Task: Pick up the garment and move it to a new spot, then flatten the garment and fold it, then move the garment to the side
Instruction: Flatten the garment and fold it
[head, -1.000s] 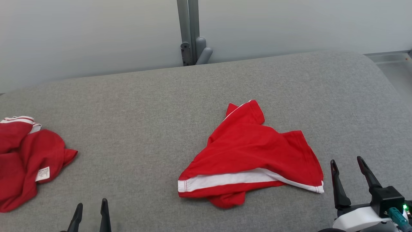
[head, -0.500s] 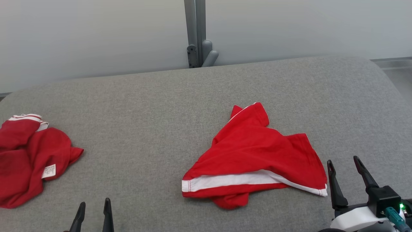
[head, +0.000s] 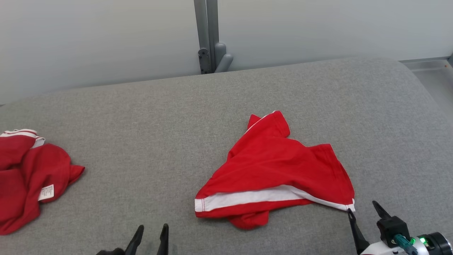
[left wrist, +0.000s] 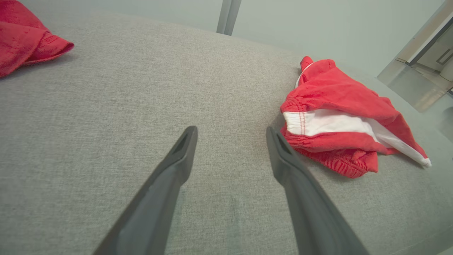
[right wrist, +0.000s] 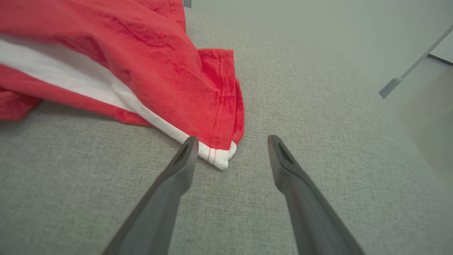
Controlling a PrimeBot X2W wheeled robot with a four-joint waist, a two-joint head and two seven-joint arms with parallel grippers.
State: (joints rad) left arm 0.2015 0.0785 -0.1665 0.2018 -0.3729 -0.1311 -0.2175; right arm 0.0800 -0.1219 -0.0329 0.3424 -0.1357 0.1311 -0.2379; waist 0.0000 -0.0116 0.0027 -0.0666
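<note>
The right claw [right wrist: 231, 137], fingers spread wide, points across the grey table [right wrist: 336, 141], the red garment's [right wrist: 159, 56] white-edged corner lying between its fingertips.

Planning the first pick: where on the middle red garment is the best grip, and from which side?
On the red garment, probably the white-tipped corner at its near right, coming from the right with the right gripper: it pokes out flat, clear of bunched folds.
</note>
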